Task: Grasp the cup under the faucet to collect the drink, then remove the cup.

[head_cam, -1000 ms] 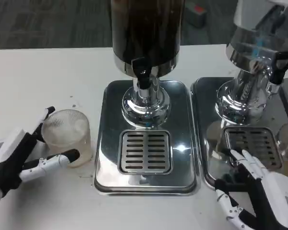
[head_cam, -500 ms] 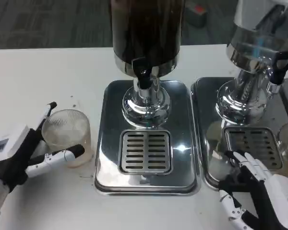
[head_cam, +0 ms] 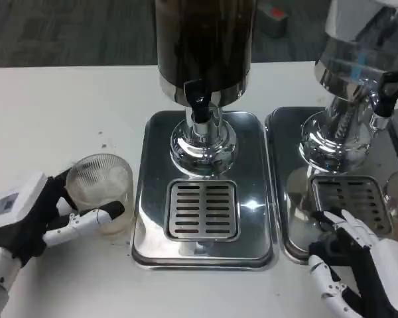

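White table (head_cam: 66, 112) carried everything, with grey carpet beyond its far edge. On it, just left of the polished steel drip tray (head_cam: 255, 228), stood the clear ribbed plastic cup (head_cam: 101, 192), upright and not under any faucet. The left hand (head_cam: 43, 222) gripped it, one white-and-black finger curled across the cup's front and the others behind its left side. At the back of the tray rose the dark drink dispenser (head_cam: 204, 40) on a chrome pedestal, its black faucet (head_cam: 197, 99) pointing down over the slotted grate (head_cam: 202, 209). To the right sat a second steel tray (head_cam: 288, 199) with its own grate and a second, clear-bodied dispenser (head_cam: 358, 59). The right hand (head_cam: 358, 265) rested at that tray's near edge, fingers spread and holding nothing.
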`<control>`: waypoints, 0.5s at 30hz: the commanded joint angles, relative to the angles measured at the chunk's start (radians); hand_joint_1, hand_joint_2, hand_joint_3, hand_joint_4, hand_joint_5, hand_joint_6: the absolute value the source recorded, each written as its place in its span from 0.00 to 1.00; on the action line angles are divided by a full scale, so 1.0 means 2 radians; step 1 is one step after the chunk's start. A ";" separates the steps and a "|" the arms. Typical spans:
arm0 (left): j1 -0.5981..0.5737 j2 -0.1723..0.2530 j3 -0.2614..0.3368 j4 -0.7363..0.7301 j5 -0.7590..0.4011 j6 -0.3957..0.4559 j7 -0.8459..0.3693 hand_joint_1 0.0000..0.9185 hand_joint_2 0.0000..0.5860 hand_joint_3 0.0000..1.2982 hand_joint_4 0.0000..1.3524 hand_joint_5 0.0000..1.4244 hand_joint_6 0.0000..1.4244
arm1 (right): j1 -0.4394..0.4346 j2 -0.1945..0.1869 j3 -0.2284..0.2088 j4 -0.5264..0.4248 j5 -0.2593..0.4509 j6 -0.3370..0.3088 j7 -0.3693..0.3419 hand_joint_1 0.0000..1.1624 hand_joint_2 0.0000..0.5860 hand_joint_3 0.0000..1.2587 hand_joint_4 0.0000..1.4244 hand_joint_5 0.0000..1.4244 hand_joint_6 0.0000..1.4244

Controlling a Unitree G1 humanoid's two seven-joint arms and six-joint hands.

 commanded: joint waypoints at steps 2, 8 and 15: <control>-0.014 0.002 -0.018 0.015 0.013 0.000 0.007 0.05 0.01 0.26 0.27 0.41 0.71 | 0.000 0.002 -0.005 0.005 0.013 -0.003 0.000 0.00 0.84 0.18 0.07 0.07 0.17; -0.016 0.002 -0.023 0.024 0.017 0.002 0.026 0.07 0.03 0.32 0.30 0.44 0.75 | -0.001 0.003 -0.004 0.008 0.019 -0.006 -0.001 0.00 0.84 0.18 0.07 0.07 0.17; -0.017 0.002 -0.027 0.024 0.028 0.006 0.042 0.20 0.08 0.35 0.32 0.47 0.79 | -0.003 0.003 -0.005 0.010 0.024 -0.006 -0.003 0.00 0.85 0.18 0.07 0.07 0.17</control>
